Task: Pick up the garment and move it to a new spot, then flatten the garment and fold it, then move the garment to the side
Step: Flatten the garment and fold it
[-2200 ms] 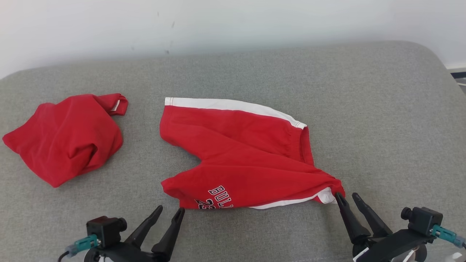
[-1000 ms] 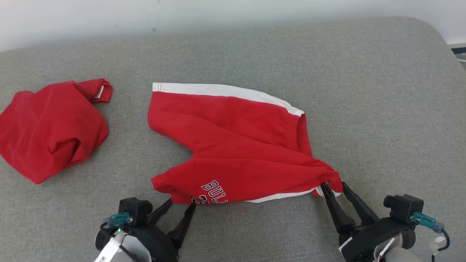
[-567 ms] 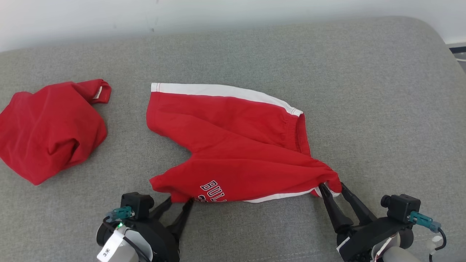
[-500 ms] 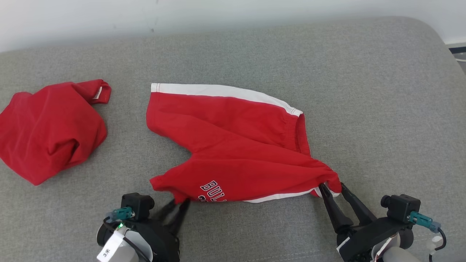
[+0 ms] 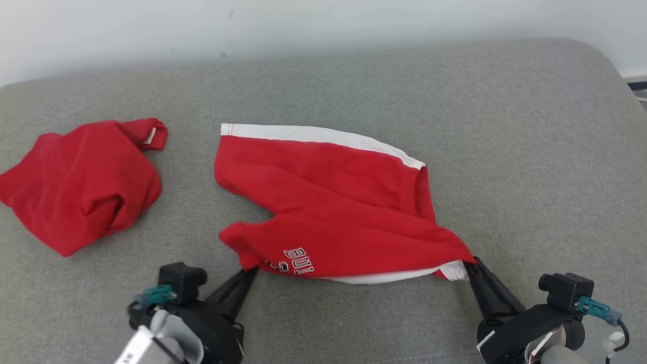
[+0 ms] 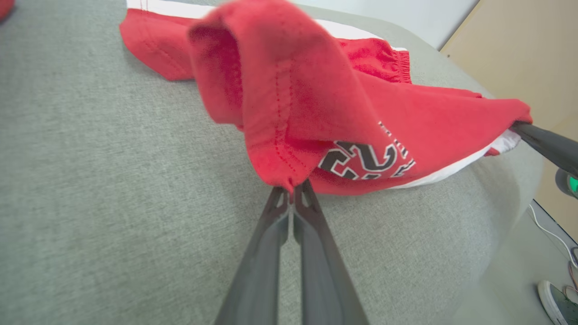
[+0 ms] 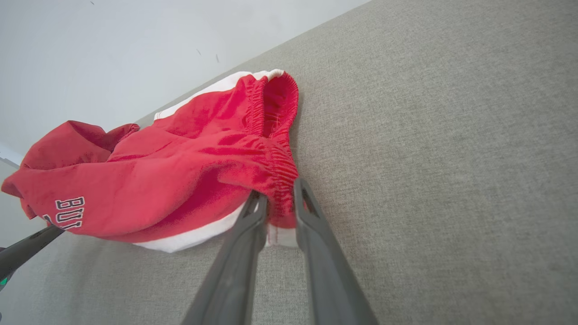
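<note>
Gripping the red shorts (image 5: 333,202) at two near-side points. The left end effector (image 5: 247,275) has its fingers pressed together on the hem of the near leg. The right end effector (image 5: 472,265) is pinched on the gathered waistband corner, red cloth filling the narrow gap between its fingers. The shorts sit mid-way across the grey padded surface (image 5: 530,151). Far leg and its white side stripe lie flat. The near edge is raised off the padding, sagging between the two grips, with the white underside stripe showing.

Open room: bare padding runs wide to the right of the waistband and behind the shorts up to the pale wall (image 5: 303,30). A strip of bare padding lies in front, around both end effectors. To the left, a crumpled red garment (image 5: 81,182) lies well apart from the near leg.

Against half a second ago: the left fingers were parted at the hem and are now closed on it. The right fingers, then apart around the corner, now read as one dark wedge. The near leg was flat and now is lifted, with its lettering partly tucked under. The whole head view has shifted slightly; the camera has moved.
</note>
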Robot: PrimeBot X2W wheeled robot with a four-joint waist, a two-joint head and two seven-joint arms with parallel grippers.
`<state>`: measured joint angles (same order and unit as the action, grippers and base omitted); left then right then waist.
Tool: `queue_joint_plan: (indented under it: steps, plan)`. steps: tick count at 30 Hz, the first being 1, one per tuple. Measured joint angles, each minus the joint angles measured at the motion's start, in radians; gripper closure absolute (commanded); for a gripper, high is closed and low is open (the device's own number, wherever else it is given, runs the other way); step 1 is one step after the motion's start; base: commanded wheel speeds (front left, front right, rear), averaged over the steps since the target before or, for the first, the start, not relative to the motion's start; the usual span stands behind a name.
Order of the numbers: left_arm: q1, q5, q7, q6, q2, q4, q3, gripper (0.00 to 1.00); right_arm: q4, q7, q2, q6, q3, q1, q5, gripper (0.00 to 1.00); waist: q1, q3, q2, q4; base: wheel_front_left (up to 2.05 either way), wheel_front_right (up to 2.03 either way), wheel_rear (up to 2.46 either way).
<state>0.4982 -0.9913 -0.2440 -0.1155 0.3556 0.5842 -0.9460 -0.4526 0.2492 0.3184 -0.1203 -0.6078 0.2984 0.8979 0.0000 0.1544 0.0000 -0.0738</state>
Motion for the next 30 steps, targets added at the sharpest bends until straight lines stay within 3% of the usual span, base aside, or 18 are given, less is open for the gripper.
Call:
queue_joint_plan:
  steps: [10,21,30]
  plan:
    - [-0.096,-0.030,-0.006,-0.008,0.119,-0.224,0.062,1.00,0.032,0.000,0.009,-0.003,-0.004,-0.035,0.014,1.00,-0.0001,-0.052,0.0000,0.030,0.00,0.00,0.00]
    - [-0.222,-0.130,-0.004,-0.009,0.239,-0.429,0.051,1.00,0.180,-0.024,0.122,-0.003,-0.131,-0.113,0.065,1.00,-0.0001,-0.075,0.0000,0.036,0.00,0.00,0.00]
    - [-0.290,-0.200,0.079,-0.009,0.335,-0.537,0.006,1.00,0.260,-0.055,0.197,-0.003,-0.175,-0.145,0.105,1.00,-0.0001,-0.065,0.0000,0.025,0.00,0.00,0.00]
